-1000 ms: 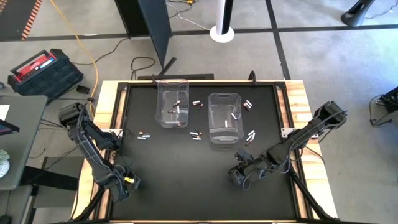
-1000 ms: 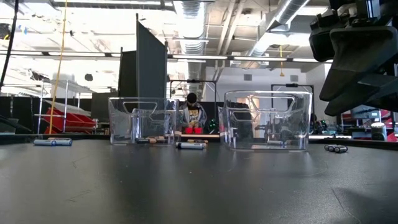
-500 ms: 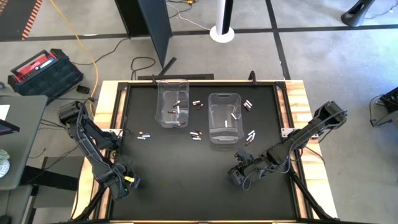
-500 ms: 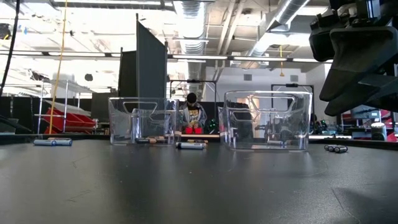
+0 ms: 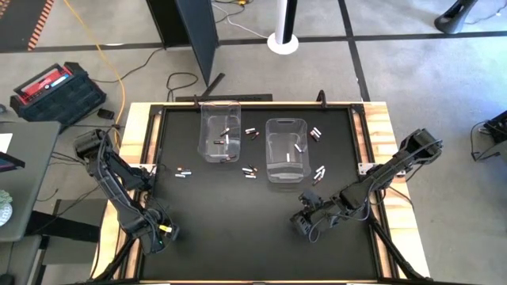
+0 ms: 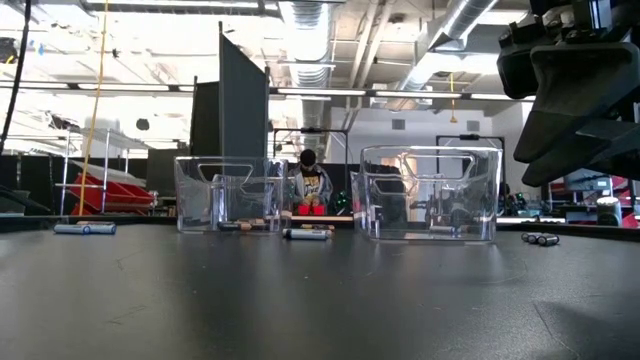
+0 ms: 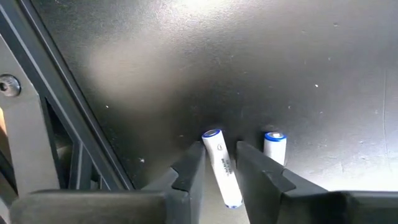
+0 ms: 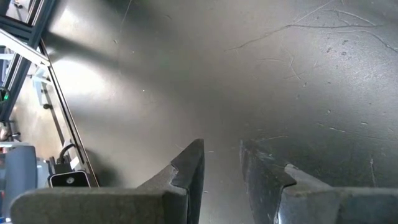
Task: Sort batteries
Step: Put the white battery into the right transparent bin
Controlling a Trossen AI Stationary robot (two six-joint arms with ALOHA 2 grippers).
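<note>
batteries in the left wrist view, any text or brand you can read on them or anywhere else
No text can be read in any view.
The white battery between the left gripper's fingers bears small dark print, too blurred to read.
The second white battery beside it shows no legible mark.
The red case on the floor has a pale label, too small to read.

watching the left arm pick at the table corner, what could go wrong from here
The left gripper has a white battery between its fingers, and a second white battery lies close beside one finger: closing or lifting could knock it rolling. The grip sits near the cell's end, so it might pivot and slip out.
</note>
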